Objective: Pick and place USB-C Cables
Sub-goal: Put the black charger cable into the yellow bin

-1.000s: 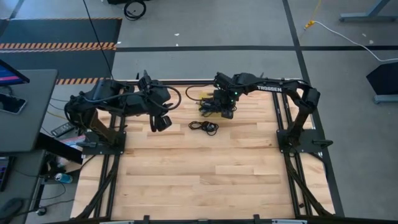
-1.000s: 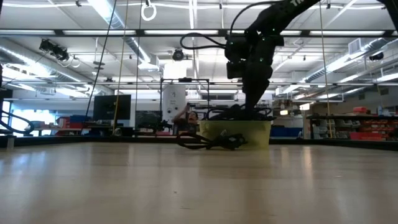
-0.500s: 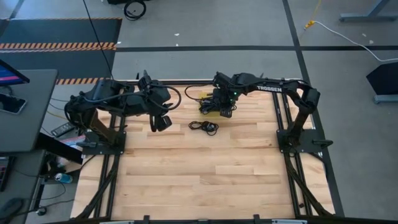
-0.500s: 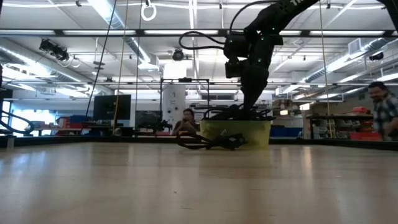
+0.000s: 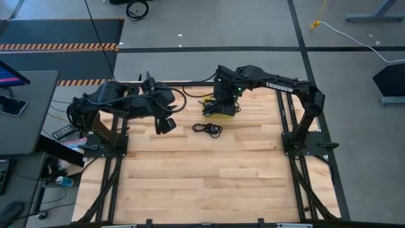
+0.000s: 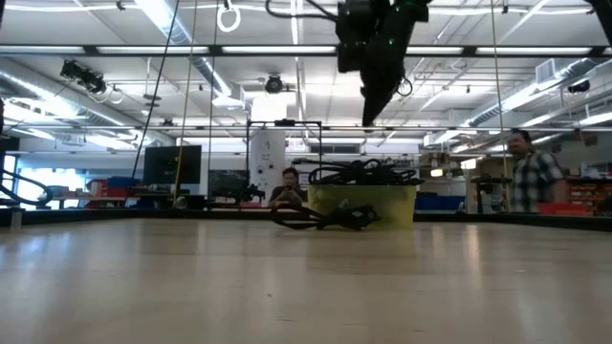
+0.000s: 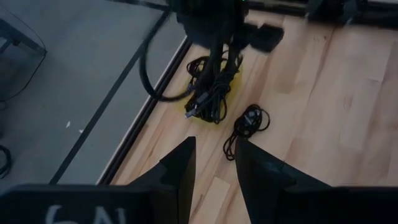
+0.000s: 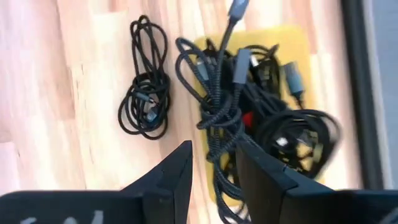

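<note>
1. Workshop hall behind, with shelving, ceiling lights and two people far off; the wooden counter (image 5: pixel 209 171) is seen bare over most of its surface.
2. A yellow tray (image 5: pixel 207 113) sits near the counter's far edge; a tangled heap of USB-C Cables (image 8: pixel 261 118) is piled on it, some with red bands, several ends spilling over the rim.
3. One coiled cable (image 5: pixel 209 129) is found lying apart on the wood, just beside the tray on its near side. It is judged the only one clearly lying out of the tray.
4. The right gripper (image 8: pixel 212 163) is held high above the heap. Its fingers (image 8: pixel 177 171) are seen parted, with a gap between them. A braided cable appears in that gap in the wrist view, but whether it is held or merely lying below cannot be told.
5. The left gripper (image 7: pixel 214 163) is parked over the counter's left part, well apart from the tray, fingers slightly parted around nothing.
6. Progress is judged late: one cable still out, roughly a dozen already in the heap.
</note>
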Controlling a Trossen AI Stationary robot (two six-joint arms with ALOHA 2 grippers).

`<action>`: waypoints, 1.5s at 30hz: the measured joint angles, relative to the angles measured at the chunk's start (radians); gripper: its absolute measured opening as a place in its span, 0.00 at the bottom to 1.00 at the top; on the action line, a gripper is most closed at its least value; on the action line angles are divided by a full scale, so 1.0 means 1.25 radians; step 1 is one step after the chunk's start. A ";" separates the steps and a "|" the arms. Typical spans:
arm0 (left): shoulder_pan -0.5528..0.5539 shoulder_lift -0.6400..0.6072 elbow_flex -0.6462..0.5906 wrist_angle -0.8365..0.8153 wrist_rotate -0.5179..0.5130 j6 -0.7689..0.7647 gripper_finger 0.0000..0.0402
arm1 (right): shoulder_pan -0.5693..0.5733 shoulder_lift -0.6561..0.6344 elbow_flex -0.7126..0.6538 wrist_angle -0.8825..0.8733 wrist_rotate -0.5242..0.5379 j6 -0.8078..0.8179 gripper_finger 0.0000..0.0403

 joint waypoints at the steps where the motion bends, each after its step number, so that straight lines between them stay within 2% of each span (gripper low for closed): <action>1: 0.001 0.001 -0.009 0.000 0.000 0.000 0.30 | 0.000 0.000 0.021 -0.019 0.012 -0.001 0.32; 6: 0.027 0.002 -0.122 0.003 0.000 -0.026 0.30 | -0.013 0.000 0.147 -0.134 0.083 -0.012 0.32; 9: 0.049 0.001 -0.234 0.027 0.000 -0.061 0.30 | -0.035 0.000 0.227 -0.187 0.120 -0.022 0.32; 11: 0.063 0.002 -0.330 0.092 0.009 -0.075 0.30 | -0.053 0.000 0.283 -0.213 0.130 -0.027 0.32; 14: 0.087 0.003 -0.473 0.264 0.088 -0.084 0.30 | -0.081 -0.001 0.363 -0.229 0.129 -0.031 0.32; 18: 0.116 0.003 -0.675 0.619 0.228 -0.075 0.30 | -0.110 -0.001 0.459 -0.244 0.103 -0.051 0.32; 20: 0.129 0.003 -0.765 0.784 0.271 -0.066 0.30 | -0.120 -0.001 0.502 -0.249 0.075 -0.059 0.32; 22: 0.141 0.003 -0.842 0.880 0.282 -0.088 0.30 | -0.128 -0.001 0.544 -0.256 0.038 -0.061 0.32; 24: 0.152 0.003 -0.896 0.898 0.283 -0.117 0.30 | -0.131 -0.003 0.573 -0.263 0.004 -0.061 0.32; 29: 0.170 0.003 -0.981 0.875 0.283 -0.129 0.30 | -0.130 -0.049 0.554 -0.251 -0.032 -0.059 0.32; 34: 0.188 0.003 -1.017 0.942 0.283 -0.084 0.31 | -0.128 -0.071 0.554 -0.251 -0.033 -0.054 0.32; 39: 0.213 0.008 -1.017 1.009 0.286 -0.024 0.42 | -0.128 -0.093 0.554 -0.251 -0.046 -0.049 0.32; 45: 0.238 0.039 -1.017 1.036 0.341 -0.006 0.58 | -0.128 -0.115 0.554 -0.252 -0.046 -0.024 0.32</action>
